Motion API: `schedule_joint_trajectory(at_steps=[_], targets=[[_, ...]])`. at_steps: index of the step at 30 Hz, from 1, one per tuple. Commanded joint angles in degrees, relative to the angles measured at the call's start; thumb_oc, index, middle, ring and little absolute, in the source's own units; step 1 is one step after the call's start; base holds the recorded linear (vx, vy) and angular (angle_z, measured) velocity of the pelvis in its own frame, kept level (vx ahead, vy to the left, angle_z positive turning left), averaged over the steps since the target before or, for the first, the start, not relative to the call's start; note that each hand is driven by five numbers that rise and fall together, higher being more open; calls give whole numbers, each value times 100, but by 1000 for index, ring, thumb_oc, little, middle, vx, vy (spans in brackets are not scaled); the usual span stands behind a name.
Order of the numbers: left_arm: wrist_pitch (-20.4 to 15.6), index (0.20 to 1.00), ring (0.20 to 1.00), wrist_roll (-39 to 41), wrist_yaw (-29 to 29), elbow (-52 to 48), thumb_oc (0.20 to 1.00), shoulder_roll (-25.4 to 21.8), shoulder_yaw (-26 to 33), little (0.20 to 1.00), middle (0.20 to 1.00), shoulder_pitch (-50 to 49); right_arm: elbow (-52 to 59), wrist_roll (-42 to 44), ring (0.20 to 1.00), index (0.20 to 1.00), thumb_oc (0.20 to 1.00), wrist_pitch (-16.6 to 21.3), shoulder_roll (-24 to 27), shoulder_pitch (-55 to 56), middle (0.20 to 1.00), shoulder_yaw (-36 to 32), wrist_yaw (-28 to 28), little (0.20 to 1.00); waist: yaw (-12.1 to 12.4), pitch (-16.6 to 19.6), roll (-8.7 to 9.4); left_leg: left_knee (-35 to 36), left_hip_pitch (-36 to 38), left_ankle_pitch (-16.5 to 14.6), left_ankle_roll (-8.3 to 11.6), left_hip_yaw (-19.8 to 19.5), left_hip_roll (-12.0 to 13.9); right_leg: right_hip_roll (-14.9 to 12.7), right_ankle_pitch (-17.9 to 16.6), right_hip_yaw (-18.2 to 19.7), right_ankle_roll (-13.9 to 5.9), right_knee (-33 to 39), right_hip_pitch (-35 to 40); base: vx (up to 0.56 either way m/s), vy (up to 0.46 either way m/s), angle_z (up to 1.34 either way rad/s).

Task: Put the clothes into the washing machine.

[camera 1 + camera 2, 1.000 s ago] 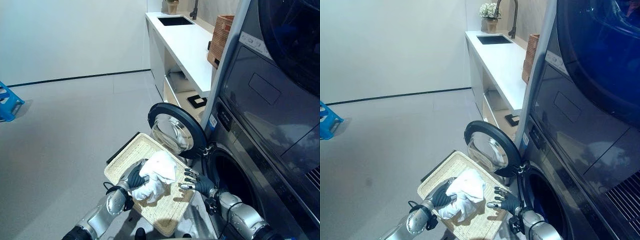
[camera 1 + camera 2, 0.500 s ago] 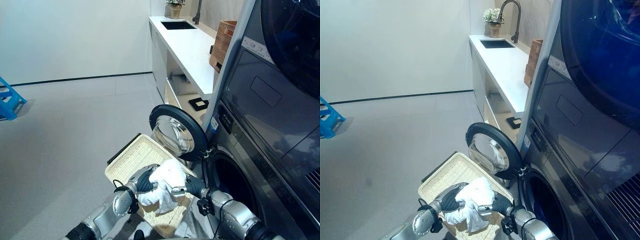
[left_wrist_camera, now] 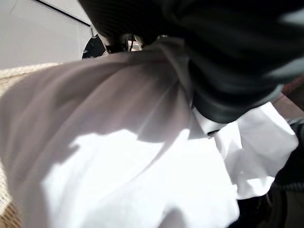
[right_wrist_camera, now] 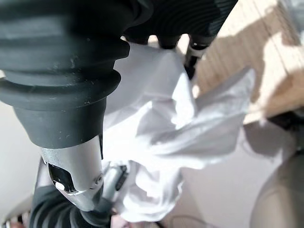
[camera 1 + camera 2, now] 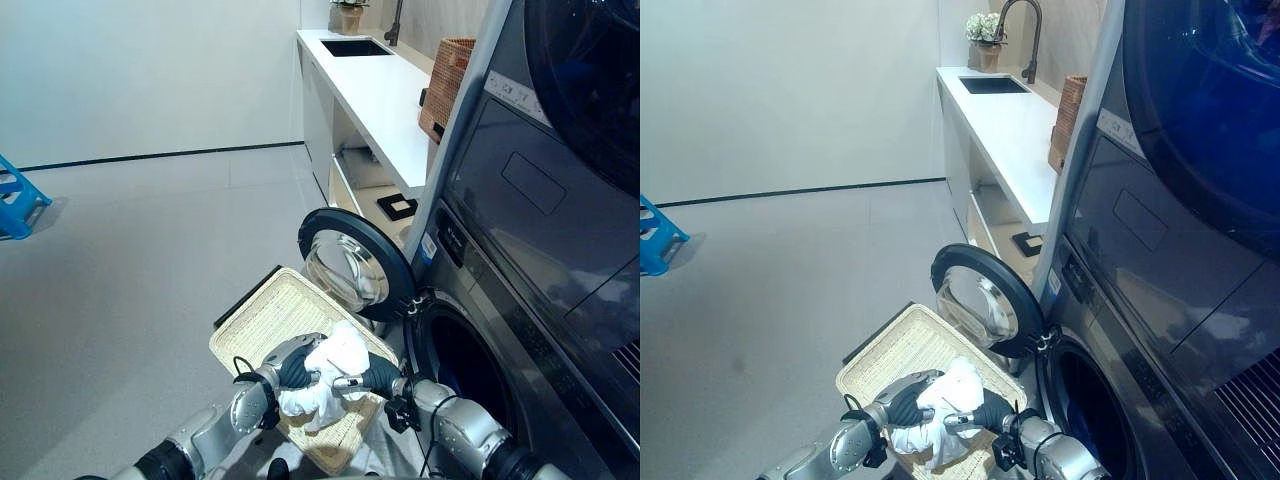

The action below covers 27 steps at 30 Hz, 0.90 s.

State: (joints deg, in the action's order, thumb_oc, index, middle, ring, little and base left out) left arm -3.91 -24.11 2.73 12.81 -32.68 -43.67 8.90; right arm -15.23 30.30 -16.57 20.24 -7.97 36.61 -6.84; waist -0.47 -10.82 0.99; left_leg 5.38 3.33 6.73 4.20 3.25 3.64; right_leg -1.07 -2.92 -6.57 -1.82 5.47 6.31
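Holding a white bundle of clothes (image 5: 325, 375) between both hands, just above the near end of the woven basket (image 5: 262, 322). Left hand (image 5: 293, 370) on the bundle's left side, fingers curled into the cloth – seen pinching a fold in the left wrist view. Right hand (image 5: 368, 377) pressed against the bundle's right side, a finger lying along the cloth; cannot tell whether its fingers close round it or only push. Bundle bunched and roundish, no clear long axis, a loose tail hanging down toward the basket. Washing machine (image 5: 520, 300) to the right, its round door (image 5: 355, 262) swung open above the basket's far end, the dark drum opening (image 5: 462, 362) just beside the right hand. So the target lies to the right of the bundle – right hand nearer to it, left hand on the far side. Probably calling for a carry to the right into the drum.
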Motion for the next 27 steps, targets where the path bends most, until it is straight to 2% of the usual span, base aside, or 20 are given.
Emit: schedule_joint_trajectory(at_steps=[1,5,6,7,8,9,21,22,24,25,26,27], targets=[[-577,200,200,-98,-43,-120,200,316,-311,200,200,758,487,462,1000,1000,1000,322,-363,-420,1000,109,26,1000,86,17,178,-44,274,-796,-347,218,-571,69,107,-200,-450,-70,-108,0,0,0],[-602,200,200,-43,-64,-61,200,412,-457,200,200,836,420,627,1000,1000,1000,417,-445,-476,1000,134,168,1000,68,17,165,-44,287,-846,-339,265,-557,64,133,-208,-466,-57,-102,0,0,0],[-625,200,200,-29,-69,-38,200,435,-477,200,200,854,395,661,853,853,853,435,-465,-489,853,130,180,853,67,11,159,-43,284,-846,-340,267,-557,64,132,-205,-466,-55,-106,-7,13,-4],[-628,200,200,16,-81,-20,200,459,-507,200,200,871,371,713,479,479,479,451,-488,-508,479,133,206,479,64,4,159,-38,252,-793,-343,276,-562,57,86,-205,-458,-57,-144,-34,8,-3],[-628,200,200,16,-81,-20,200,459,-507,200,200,871,371,713,479,479,479,451,-488,-508,479,133,206,479,64,4,159,-38,252,-793,-343,276,-562,57,86,-205,-458,-57,-144,-32,9,-5],[-627,200,200,49,-64,-8,200,480,-533,200,200,876,354,757,200,200,200,472,-506,-516,200,137,232,200,60,3,154,-38,247,-793,-342,277,-563,55,83,-205,-459,-59,-154,27,14,-6],[-729,200,200,420,4,21,200,553,-569,200,200,803,257,814,200,200,200,619,-563,-503,200,113,309,200,66,10,136,-43,234,-813,-356,263,-588,40,103,-199,-454,-64,-168,1,4,-1],[-710,200,200,820,-61,58,200,569,-525,200,200,717,174,864,200,200,200,734,-560,-470,200,80,331,200,80,1,128,-42,260,-863,-361,236,-598,43,136,-193,-462,-68,-152,0,0,0],[-710,200,200,820,-61,58,200,569,-525,200,200,717,174,864,200,200,200,734,-560,-470,200,80,331,200,80,1,128,-42,260,-863,-361,236,-598,43,136,-193,-462,-68,-152,0,0,0],[-472,680,680,1725,-201,278,680,716,-347,680,680,529,99,937,200,200,200,770,-573,-402,200,-4,347,200,95,-9,120,-38,277,-869,-373,215,-611,39,133,-188,-463,-63,-138,0,0,0],[-447,934,934,1881,-292,297,934,724,-300,934,934,485,101,958,200,200,200,766,-576,-391,200,-27,351,200,96,-10,118,-38,276,-865,-371,210,-616,40,132,-185,-461,-64,-139,0,0,0],[-397,1000,1000,2072,-396,313,1000,730,-231,1000,1000,423,100,986,200,200,200,783,-569,-368,200,-45,356,200,102,-10,117,-38,272,-862,-369,206,-618,39,132,-187,-460,-64,-139,0,0,0]])
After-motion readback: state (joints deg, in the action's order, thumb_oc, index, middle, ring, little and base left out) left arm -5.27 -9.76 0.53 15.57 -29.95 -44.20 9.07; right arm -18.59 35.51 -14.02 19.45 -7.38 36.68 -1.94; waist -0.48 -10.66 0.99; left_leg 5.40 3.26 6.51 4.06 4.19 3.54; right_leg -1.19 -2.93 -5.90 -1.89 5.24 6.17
